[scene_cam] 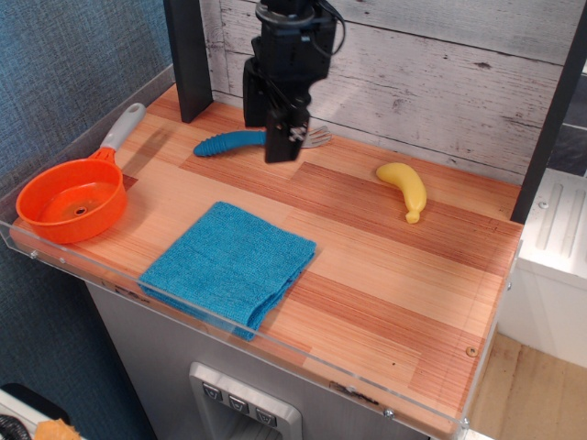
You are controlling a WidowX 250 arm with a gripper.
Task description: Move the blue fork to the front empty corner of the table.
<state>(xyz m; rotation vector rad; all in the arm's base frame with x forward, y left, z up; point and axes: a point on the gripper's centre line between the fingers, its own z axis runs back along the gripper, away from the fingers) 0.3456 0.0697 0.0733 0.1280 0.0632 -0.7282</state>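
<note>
The blue fork (225, 142) lies at the back of the table (367, 238), its ribbed blue handle pointing left and its silver tines (316, 137) to the right. My gripper (268, 128) hangs open right over the fork's middle, one finger behind it and one in front, hiding part of the handle. It holds nothing. The front empty corner (431, 348) is bare striped wood at the front right, with a small dark hole (470, 351) beside the clear acrylic rim.
A folded blue cloth (229, 263) lies at the front centre. An orange pan (73, 197) with a grey handle sits at the left edge. A yellow banana (408, 190) lies at the back right. A dark post (188, 55) stands at the back left.
</note>
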